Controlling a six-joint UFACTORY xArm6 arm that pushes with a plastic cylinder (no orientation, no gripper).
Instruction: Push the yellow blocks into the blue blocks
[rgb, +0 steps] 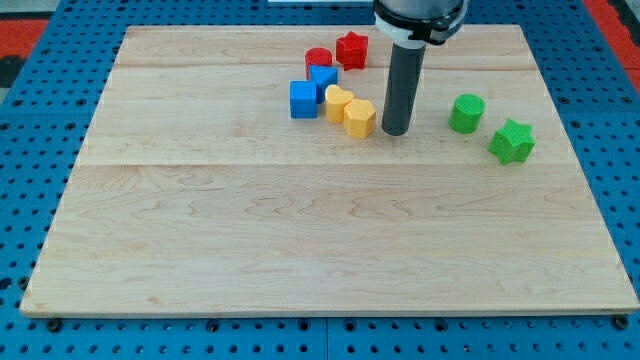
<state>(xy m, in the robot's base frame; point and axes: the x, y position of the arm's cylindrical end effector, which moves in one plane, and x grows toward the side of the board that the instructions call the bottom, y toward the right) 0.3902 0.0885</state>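
Note:
A yellow hexagonal block (360, 116) and a yellow heart-shaped block (338, 102) lie side by side near the top middle of the board. The heart-shaped one touches a blue block (323, 77) above it, and a blue cube (303, 99) sits just to its left. My tip (394, 132) rests on the board just right of the yellow hexagonal block, close to it; whether it touches I cannot tell.
A red cylinder (318, 58) and a red star-shaped block (351, 49) sit above the blue blocks. A green cylinder (466, 112) and a green star-shaped block (512, 141) lie at the view's right. The wooden board (300, 240) lies on a blue pegboard.

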